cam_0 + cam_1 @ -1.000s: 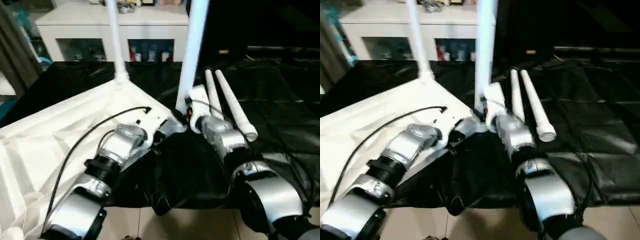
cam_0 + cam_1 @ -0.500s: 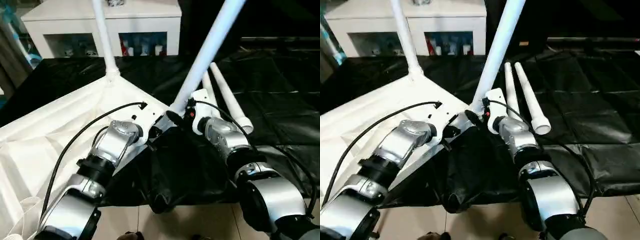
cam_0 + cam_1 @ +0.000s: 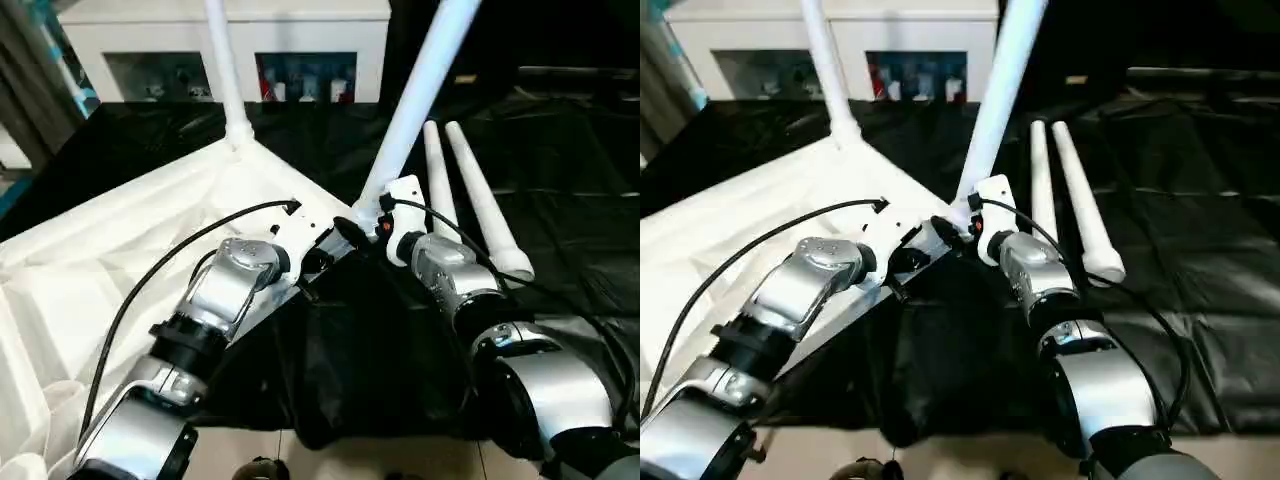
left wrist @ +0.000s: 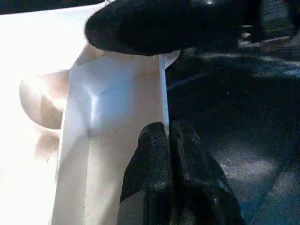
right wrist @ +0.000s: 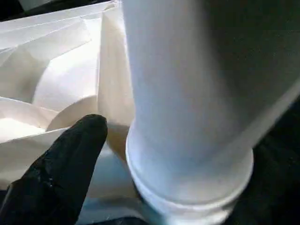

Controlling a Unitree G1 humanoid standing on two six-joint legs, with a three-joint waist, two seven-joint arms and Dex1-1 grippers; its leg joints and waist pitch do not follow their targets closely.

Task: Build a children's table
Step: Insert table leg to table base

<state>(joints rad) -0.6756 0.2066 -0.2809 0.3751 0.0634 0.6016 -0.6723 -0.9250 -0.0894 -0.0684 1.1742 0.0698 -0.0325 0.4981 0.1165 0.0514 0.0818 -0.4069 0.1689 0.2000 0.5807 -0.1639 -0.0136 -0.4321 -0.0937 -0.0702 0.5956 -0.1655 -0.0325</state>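
Left eye view: the tabletop lies upside down on a black sheet, one leg standing. White cabinets sit behind. The right gripper pinches a tilted leg. The left gripper pinches the tabletop's rim.

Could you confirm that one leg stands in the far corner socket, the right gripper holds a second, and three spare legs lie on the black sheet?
Not quite: two spare legs, not three, lie on the black sheet, as the left eye view shows. One leg does stand in the far corner socket, and the right gripper holds a second leg.
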